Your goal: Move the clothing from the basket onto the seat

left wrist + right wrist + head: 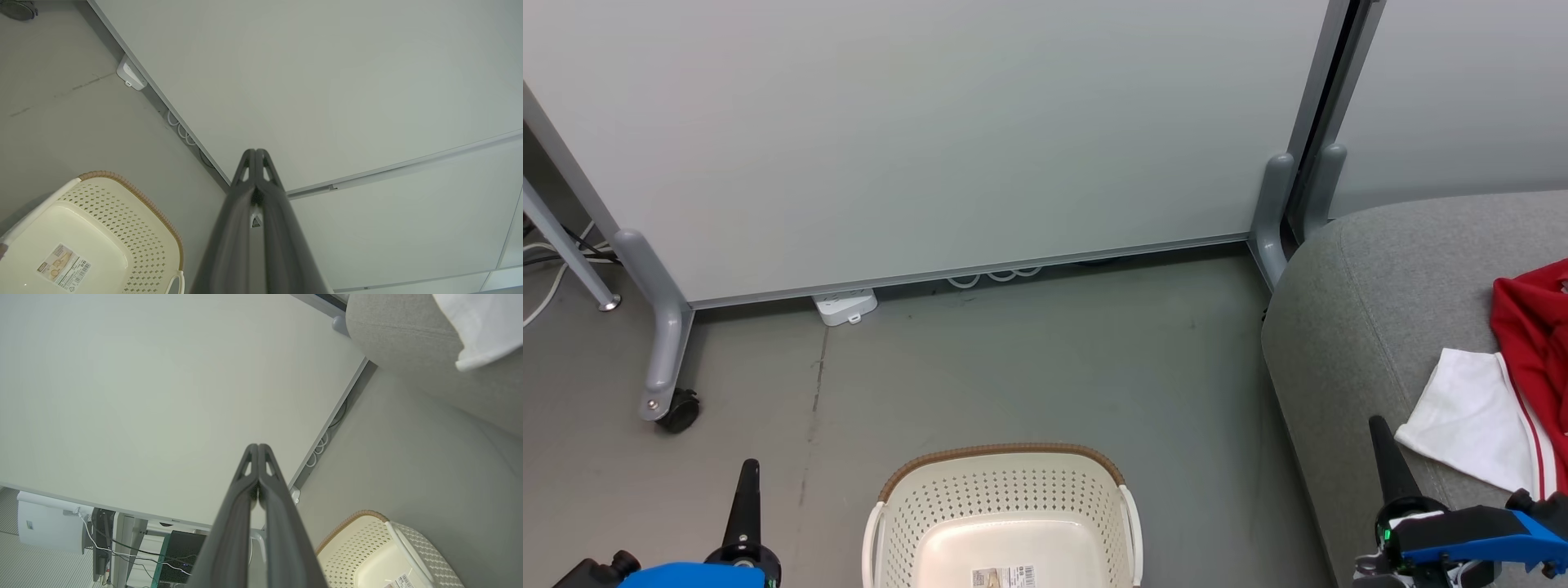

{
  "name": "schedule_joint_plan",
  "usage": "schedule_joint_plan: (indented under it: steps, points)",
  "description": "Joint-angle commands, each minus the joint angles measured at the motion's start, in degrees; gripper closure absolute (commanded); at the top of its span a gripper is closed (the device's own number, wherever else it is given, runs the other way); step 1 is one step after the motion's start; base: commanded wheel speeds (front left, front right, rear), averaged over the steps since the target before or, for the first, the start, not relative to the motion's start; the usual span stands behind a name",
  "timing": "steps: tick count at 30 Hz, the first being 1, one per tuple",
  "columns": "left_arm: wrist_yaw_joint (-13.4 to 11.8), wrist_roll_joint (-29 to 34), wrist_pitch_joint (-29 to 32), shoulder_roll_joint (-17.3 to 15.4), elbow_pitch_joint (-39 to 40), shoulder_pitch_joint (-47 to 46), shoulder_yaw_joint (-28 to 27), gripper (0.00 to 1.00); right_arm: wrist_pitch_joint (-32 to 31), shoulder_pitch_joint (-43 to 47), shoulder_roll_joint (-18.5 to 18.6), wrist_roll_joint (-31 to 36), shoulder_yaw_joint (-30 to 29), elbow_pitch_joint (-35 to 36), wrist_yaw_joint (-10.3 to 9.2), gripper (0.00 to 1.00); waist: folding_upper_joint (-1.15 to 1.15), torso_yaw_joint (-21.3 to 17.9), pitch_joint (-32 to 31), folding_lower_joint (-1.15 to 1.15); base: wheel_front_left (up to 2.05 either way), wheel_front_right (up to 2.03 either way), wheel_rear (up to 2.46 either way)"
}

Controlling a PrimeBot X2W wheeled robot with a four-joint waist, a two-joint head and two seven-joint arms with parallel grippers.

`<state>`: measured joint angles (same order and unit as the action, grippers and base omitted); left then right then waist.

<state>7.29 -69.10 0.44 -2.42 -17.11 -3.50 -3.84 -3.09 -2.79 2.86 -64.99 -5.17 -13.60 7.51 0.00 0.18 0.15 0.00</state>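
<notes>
The cream basket (1005, 490) with its brown rim stands on the floor at bottom centre; a barcode sticker shows on its bare floor (61, 265). Red-and-white clothing (1515, 384) lies on the grey seat (1380, 269) at the right. My left gripper (749, 467) is shut, low at the left of the basket, holding nothing. My right gripper (1379, 425) is shut too, at the seat's front edge just left of the white cloth. Both wrist views show fingers pressed together (255, 152) (258, 446), with the basket (367, 555) below and the right one shows the seat (408, 330) above right.
A pale partition panel (931, 139) on grey wheeled feet (666, 400) stands behind the basket. A white power strip (845, 306) and cables lie at its base. A table leg (572, 261) is at far left. Grey floor (1029, 359) lies between panel, basket and seat.
</notes>
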Motion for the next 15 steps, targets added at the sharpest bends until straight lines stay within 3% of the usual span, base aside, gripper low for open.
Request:
schedule_joint_plan:
  steps: [1,15]
  points:
    - [0.21,-1.29,0.32,-0.4,0.7,-1.26,-0.51,1.0,-0.39,-1.19,0.04,-1.51,-0.17,0.34,-0.01,1.0,0.0,0.0,0.0,0.0,0.0,0.0,0.0]
    - [0.25,-8.3,2.18,-0.47,1.51,-1.83,-1.21,1.0,-1.35,-2.05,0.04,-9.81,-0.57,0.09,-0.02,1.0,0.0,-0.05,0.01,0.0,0.0,0.0,0.0]
